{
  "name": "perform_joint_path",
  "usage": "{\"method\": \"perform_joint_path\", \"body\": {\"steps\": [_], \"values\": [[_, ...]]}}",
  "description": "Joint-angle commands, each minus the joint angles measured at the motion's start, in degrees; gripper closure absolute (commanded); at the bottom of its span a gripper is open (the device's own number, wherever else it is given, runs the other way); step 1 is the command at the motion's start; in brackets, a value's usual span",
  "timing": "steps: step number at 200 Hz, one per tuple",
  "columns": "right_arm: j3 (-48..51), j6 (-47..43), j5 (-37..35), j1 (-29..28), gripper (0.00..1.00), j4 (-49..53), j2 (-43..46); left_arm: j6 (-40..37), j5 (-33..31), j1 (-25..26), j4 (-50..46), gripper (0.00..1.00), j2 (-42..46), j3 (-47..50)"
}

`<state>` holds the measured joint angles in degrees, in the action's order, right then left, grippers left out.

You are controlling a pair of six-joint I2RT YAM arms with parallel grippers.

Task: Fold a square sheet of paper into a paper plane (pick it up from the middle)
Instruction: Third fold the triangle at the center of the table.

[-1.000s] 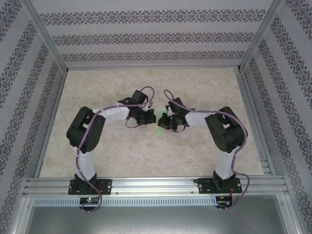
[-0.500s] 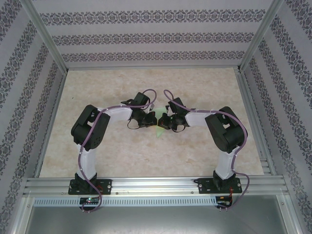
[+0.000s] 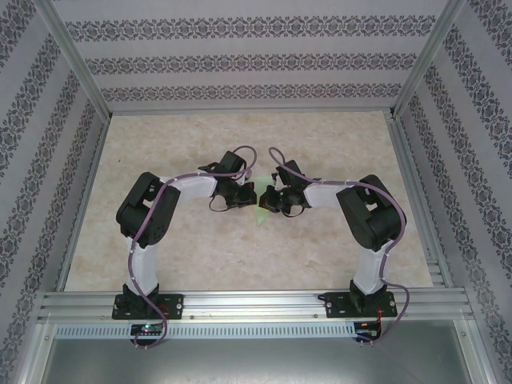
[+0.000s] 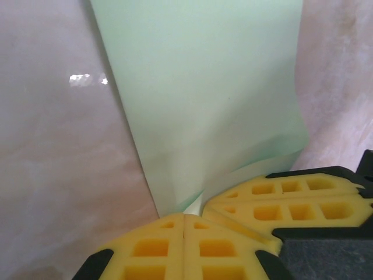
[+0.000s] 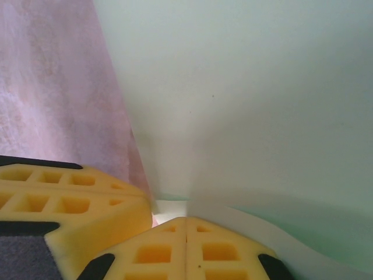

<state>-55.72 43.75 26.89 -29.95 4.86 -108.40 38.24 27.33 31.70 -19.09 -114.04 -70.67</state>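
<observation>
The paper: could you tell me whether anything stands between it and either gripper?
Nothing visible does. The left gripper and right gripper are both shut, each with the paper running straight into its fingertips, and they sit close beside each other.

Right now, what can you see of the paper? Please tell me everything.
The paper is thin, plain, pale mint green and matte. Its straight edges narrow toward the near end, which curls softly. The left gripper and the right gripper are both shut on that end, side by side. It is over the middle of the table, a pointed tip poking out from under the grippers.
</observation>
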Motion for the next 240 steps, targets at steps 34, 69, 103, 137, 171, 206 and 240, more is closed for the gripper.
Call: {"method": "perform_joint_path", "body": {"steps": [34, 69, 103, 137, 171, 206, 240], "values": [[1.76, -0.77, -1.32, 0.16, 1.0, 1.11, -1.03, 0.94, 1.39, 0.74, 4.28, 1.0, 2.33, 0.66], [1.91, -0.61, -1.23, 0.16, 1.0, 1.0, -1.02, 0.8, 1.58, 0.76, 3.31, 1.0, 0.51, 0.09], [2.11, -0.35, -1.17, 0.16, 1.0, 0.74, -0.88, 1.06, 1.52, 0.73, 2.63, 1.0, -1.0, -0.02], [2.29, -0.15, -0.97, 0.16, 1.0, 0.42, -0.85, 0.94, 0.34, 0.76, 1.58, 1.0, -1.53, -0.14], [2.71, 0.38, 0.27, 0.55, 1.0, -1.27, 0.1, 0.62, -0.92, 0.78, 0.06, 1.0, -2.17, -0.25], [3.21, 0.64, 3.27, 2.01, 1.0, -5.31, 3.08, -0.74, -3.48, 1.04, -3.36, 1.0, -2.88, -0.65], [4.83, 0.65, 5.61, 3.73, 1.0, -8.98, 5.34, -3.32, -7.58, 2.25, -8.37, 1.0, -4.45, -1.85]]}}
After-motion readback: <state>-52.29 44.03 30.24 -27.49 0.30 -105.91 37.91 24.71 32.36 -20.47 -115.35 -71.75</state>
